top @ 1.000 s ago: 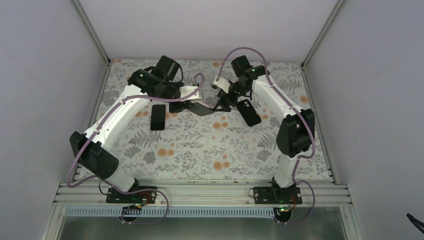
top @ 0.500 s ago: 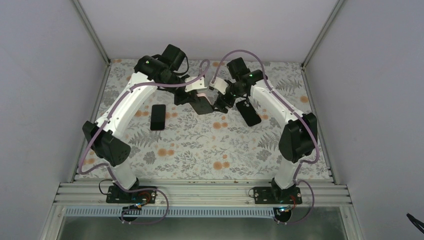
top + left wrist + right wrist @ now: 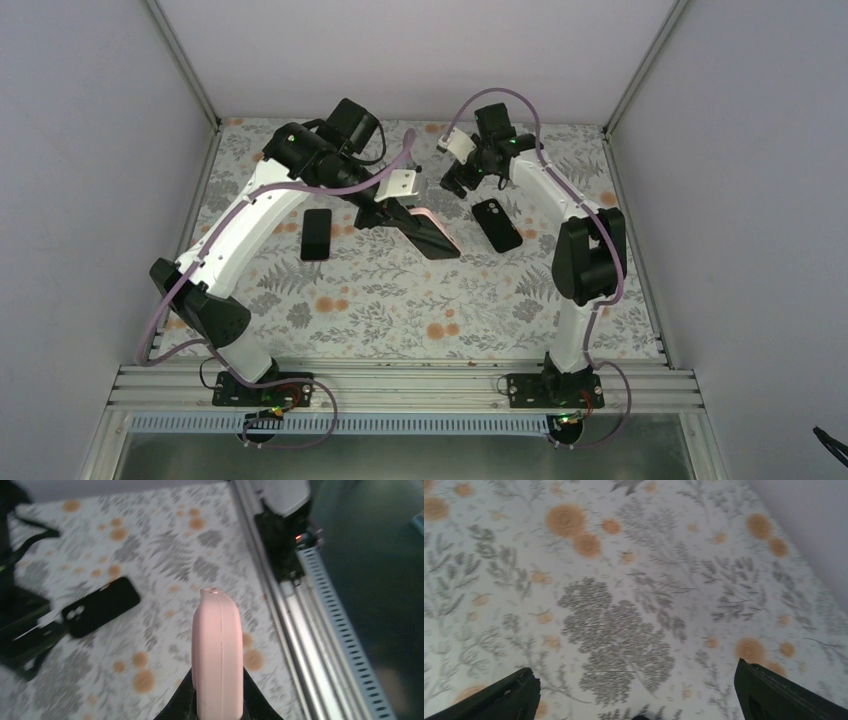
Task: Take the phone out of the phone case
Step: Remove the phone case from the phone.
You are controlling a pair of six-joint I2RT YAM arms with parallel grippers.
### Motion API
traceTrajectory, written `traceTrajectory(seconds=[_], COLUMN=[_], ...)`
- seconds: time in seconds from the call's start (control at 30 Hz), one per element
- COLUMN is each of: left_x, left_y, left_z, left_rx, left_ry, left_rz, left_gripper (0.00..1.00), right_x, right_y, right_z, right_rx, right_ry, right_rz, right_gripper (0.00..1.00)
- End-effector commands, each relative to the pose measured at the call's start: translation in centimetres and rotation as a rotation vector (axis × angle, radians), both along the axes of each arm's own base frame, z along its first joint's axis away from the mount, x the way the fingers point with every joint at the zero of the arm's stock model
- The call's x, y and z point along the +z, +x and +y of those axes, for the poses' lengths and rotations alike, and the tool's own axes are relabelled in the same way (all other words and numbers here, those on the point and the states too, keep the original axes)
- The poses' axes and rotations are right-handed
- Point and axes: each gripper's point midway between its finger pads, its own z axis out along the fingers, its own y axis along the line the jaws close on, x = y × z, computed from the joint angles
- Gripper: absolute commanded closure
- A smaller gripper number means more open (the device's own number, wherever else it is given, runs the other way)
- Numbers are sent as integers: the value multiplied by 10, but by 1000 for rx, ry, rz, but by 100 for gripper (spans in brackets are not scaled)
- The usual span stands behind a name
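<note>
My left gripper (image 3: 393, 212) is shut on a phone in a pink case (image 3: 432, 236) and holds it tilted above the mat, dark face up. In the left wrist view the pink case (image 3: 217, 645) shows edge-on, clamped between my left gripper's (image 3: 218, 702) black fingers. My right gripper (image 3: 453, 183) is open and empty, at the far side of the mat, apart from the pink case. In the right wrist view my right gripper (image 3: 639, 700) has its fingers (image 3: 499, 700) spread wide over bare mat.
A black phone-shaped slab with a camera cutout (image 3: 497, 224) lies on the floral mat right of centre; it also shows in the left wrist view (image 3: 100, 606). Another black phone (image 3: 316, 233) lies at the left. Walls stand close behind and beside the mat.
The right gripper has left the pink-cased phone and drawn back toward the far wall. The left gripper has swung the phone rightward and toward the near side.
</note>
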Motion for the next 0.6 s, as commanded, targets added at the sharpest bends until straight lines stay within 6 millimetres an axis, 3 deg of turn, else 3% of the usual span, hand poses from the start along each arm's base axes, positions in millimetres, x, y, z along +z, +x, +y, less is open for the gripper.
traceTrajectory(seconds=[0.0,0.07,0.13,0.23,0.4,0.57], left_x=[34,30,24,11,-7,-11], left_y=[-28,-27,-22,-11,3,12], left_z=[-3,-4,-4,-3,2,2], left_rx=[-96,-96,-82,-34,31,54], left_ry=[-142,-135,-118,-82,-38,-21], left_rz=[30,31,26,-2,-53,-78], left_gripper=[98,98,98,98,98,98], right_x=[28,31,35,46,54,57], right_y=[32,28,9,-37,-130,-184], right_z=[-10,-12,-7,0,-7,-16], right_rx=[-85,-72,4,143,309,360], right_ry=[29,37,58,109,149,171], right_rz=[-119,-106,-70,-17,55,104], right_gripper=[0,0,0,0,2,3])
